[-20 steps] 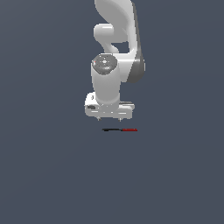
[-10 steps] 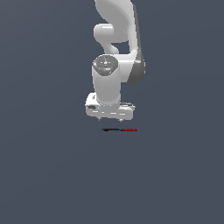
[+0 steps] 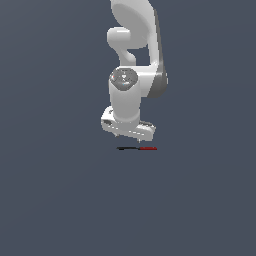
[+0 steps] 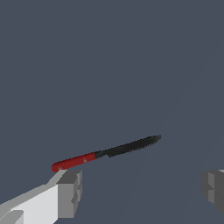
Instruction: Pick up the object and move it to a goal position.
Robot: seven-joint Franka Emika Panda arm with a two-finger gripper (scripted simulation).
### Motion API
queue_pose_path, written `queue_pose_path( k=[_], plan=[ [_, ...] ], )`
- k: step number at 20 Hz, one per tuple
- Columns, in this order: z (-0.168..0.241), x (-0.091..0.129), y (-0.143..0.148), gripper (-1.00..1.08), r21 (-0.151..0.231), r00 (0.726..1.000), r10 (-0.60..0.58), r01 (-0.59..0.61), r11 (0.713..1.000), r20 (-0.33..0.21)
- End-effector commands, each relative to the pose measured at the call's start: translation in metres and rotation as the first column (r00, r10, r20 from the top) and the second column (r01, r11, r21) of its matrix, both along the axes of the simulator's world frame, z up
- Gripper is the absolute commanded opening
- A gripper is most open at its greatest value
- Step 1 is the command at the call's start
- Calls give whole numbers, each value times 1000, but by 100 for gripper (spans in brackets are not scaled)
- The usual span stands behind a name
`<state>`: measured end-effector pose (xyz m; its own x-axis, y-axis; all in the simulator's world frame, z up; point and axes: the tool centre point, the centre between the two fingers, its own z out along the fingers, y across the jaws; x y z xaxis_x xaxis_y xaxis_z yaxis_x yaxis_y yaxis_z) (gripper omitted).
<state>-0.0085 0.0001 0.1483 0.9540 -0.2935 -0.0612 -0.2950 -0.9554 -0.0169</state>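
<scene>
Slight change over the last second: white hand (image 3: 128, 133) turned and shifted a little, poised just above the thin flat knife, half black and half red (image 3: 137, 148), which lay untouched on the plain grey counter (image 3: 55, 195). Seen in wrist view with fingers (image 4: 70, 192) spread wide and released, holding nothing. Probably descent and grasp not yet begun.

The knife (image 3: 137, 148) is very thin and flat. One half is black and the other half is red. It lies flat on the dark floor. In the exterior view the red half points to the exterior view's right. It lies alone, with nothing touching it.
</scene>
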Motion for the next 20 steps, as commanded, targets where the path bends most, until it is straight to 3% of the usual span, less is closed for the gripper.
queue_pose_path(
  k=[1,10,20],
  plan=[
    [-5,-1,3,100,-2,998,-58,58,998,0],
    [-23,-5,14,100,-12,958,-286,286,958,0],
    [-42,-10,25,100,-25,853,-522,522,852,6]
  ],
)
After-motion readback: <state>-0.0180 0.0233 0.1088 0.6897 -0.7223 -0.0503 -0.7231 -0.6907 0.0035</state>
